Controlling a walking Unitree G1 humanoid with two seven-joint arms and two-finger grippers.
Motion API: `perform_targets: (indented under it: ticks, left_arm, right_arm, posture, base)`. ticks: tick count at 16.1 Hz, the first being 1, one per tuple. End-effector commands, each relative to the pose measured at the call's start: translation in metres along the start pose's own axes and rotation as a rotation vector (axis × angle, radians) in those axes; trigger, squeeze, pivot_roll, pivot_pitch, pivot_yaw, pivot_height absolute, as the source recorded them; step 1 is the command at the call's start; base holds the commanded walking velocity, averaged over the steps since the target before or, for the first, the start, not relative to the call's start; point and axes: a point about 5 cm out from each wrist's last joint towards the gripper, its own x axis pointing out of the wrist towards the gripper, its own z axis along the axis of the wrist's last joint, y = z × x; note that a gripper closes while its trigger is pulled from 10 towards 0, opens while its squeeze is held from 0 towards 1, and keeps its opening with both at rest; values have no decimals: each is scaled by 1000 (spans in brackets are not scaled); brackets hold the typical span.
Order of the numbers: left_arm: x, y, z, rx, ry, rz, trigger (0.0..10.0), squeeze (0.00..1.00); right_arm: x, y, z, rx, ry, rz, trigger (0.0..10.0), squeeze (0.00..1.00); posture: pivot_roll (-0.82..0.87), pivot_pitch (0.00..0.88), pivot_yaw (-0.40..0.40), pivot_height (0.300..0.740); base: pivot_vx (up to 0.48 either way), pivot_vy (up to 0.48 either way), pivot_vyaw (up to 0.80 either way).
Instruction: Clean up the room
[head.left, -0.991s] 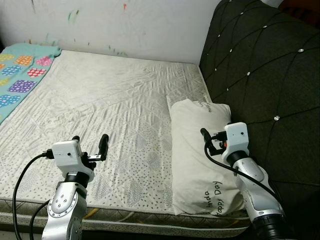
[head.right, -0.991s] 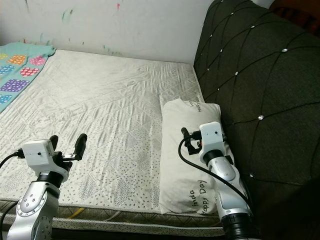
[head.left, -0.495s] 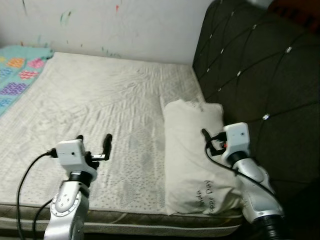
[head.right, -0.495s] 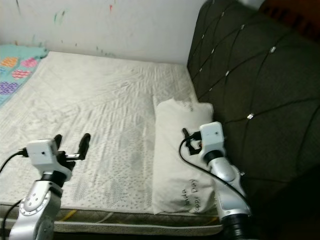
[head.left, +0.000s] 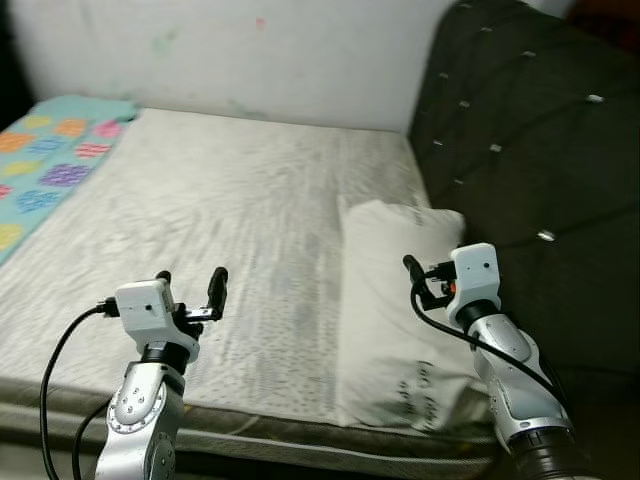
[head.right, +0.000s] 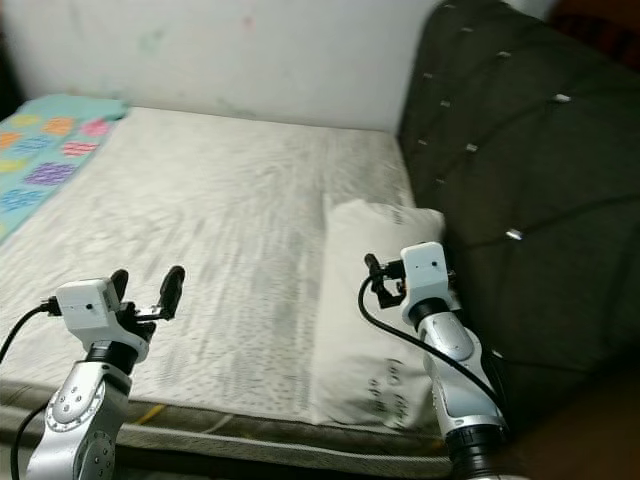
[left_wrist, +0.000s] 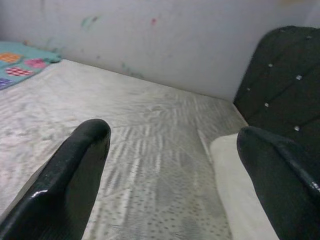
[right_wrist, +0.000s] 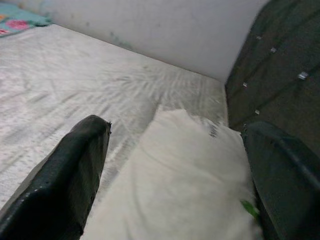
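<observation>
A white pillow (head.left: 390, 300) with dark lettering lies on the right side of the bed, against the dark headboard. My right gripper (head.left: 425, 275) hovers above the pillow's right half, open and holding nothing. In the right wrist view its fingers (right_wrist: 75, 175) stand wide apart, with the pillow (right_wrist: 175, 190) between them. My left gripper (head.left: 190, 282) is open over the near left part of the mattress (head.left: 230, 200). In the left wrist view its fingers (left_wrist: 75, 170) frame bare quilted cover.
A teal blanket (head.left: 50, 160) with coloured squares lies at the bed's far left. The tufted dark headboard (head.left: 530, 130) rises on the right. A white wall (head.left: 250, 50) with paint marks runs behind the bed. The mattress front edge (head.left: 280, 430) is just below my arms.
The whole picture has shifted and blurred, so the camera moved. Both grippers stay open in the same pose. The pillow has not moved on the bed.
</observation>
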Motion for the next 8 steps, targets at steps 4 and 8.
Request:
perform_targets:
  ticks: [4,8]
  left_arm:
    - [2,2,3,10,-8,-3,10000,0]
    - [2,1,3,15,-13,-3,10000,0]
  right_arm:
    - [1,0,5,-2,-19,-2,10000,0]
    - [2,0,5,2,-20,7,10000,0]
  posture:
    - [-44,0,-66,740]
    - [-43,0,-69,740]
  base:
    - [0,480,0]
    - [0,480,0]
